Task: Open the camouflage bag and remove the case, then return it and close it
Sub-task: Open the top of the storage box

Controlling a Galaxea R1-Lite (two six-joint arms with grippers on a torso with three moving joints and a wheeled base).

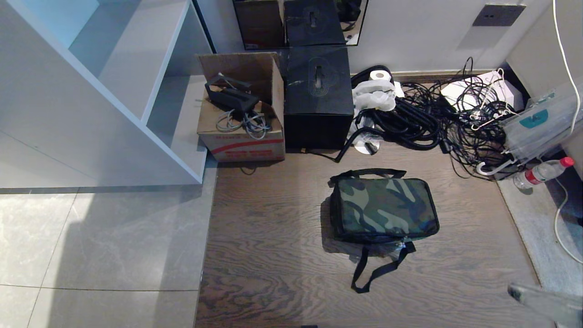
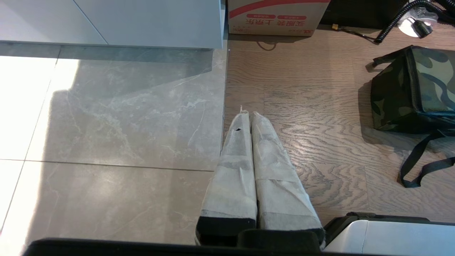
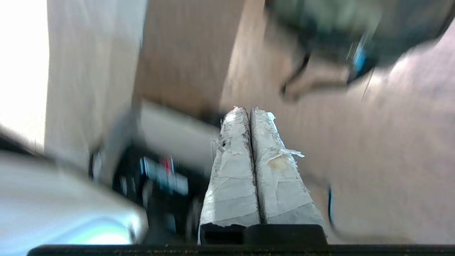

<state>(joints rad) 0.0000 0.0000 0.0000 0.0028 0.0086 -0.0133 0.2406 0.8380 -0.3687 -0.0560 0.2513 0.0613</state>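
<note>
The camouflage bag (image 1: 385,207) lies zipped shut on the wooden floor, mid-right in the head view, its black strap (image 1: 378,271) trailing toward me. It also shows at the edge of the left wrist view as the camouflage bag (image 2: 419,89). The case is in view. My left gripper (image 2: 247,113) is shut with nothing in it, over the seam between tile and wood, well left of the bag. My right gripper (image 3: 249,111) is shut and empty, in a smeared picture, with the bag (image 3: 341,21) blurred beyond it. A grey part of the right arm (image 1: 546,300) enters the head view's lower right corner.
Behind the bag stand a black box (image 1: 318,98) and an open cardboard carton (image 1: 241,118) with cables inside. A tangle of black cables (image 1: 437,118) lies at back right, with a water bottle (image 1: 544,172) and clear plastic case (image 1: 542,123). White shelving (image 1: 114,91) stands left.
</note>
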